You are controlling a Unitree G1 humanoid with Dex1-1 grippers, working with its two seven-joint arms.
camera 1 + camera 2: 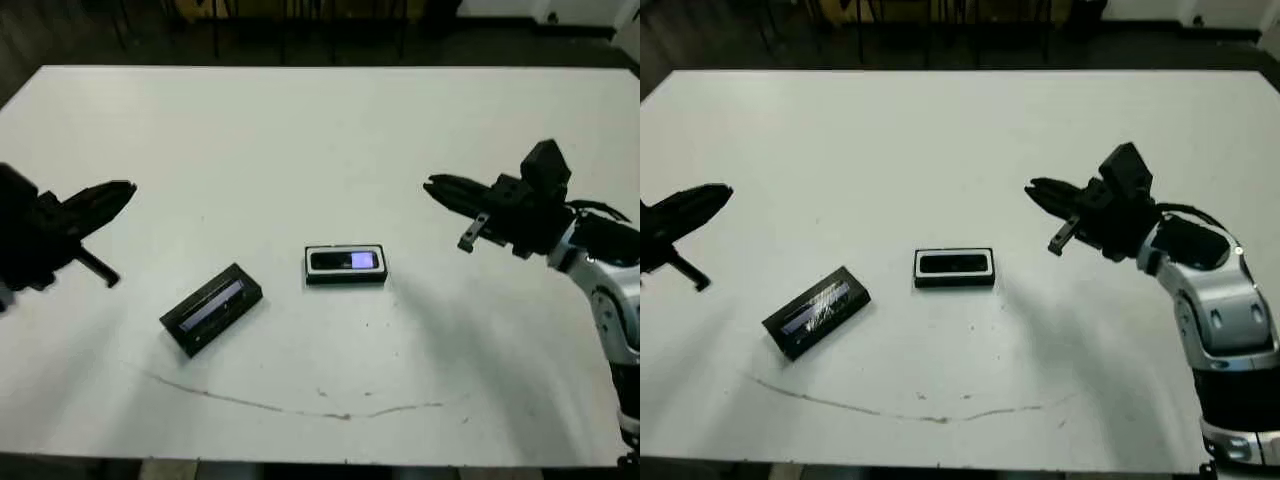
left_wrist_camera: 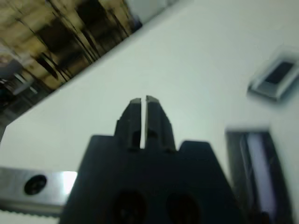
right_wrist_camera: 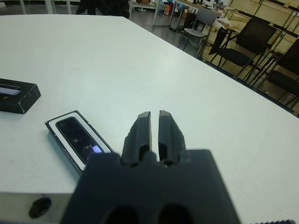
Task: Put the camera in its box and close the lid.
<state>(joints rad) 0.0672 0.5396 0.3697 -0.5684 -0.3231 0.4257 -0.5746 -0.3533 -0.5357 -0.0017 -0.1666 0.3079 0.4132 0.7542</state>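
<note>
On the white table [image 1: 320, 130], which fills most of both head views, 3 task items sit near the front-centre, with 1 arm on each side.

1. Right arm: the silver-and-black forearm enters from the right edge and reaches toward the table centre. The right gripper [image 1: 1032, 188] hovers above the surface, to the right of the box and slightly farther back, well apart from it. In the right wrist view its 2 black fingers [image 3: 140, 133] stand nearly parallel with only a thin slit between them, and they hold nothing.

2. Left arm: the left gripper [image 1: 128, 189] hovers at the left edge, to the left of the lid and farther back, apart from it. In the left wrist view its fingers [image 2: 134, 116] are likewise pressed almost together, with a narrow gap and nothing between them.

3. Lid: the lid [image 1: 211, 308] lies flat on the table, left of the box and slightly nearer the front edge. It is rotated at an angle to the box and does not touch it. Its glossy top shows pale streaks.

4. Box: the box [image 1: 345, 278] rests uncovered near the table centre, its long side parallel to the front edge.

5. Camera: the camera [image 1: 345, 262] lies flat inside the box, with white lining visible around it and a pale bluish screen patch on its face.

A thin dark scratch line [image 1: 300, 408] runs across the table surface in front of these items.
</note>
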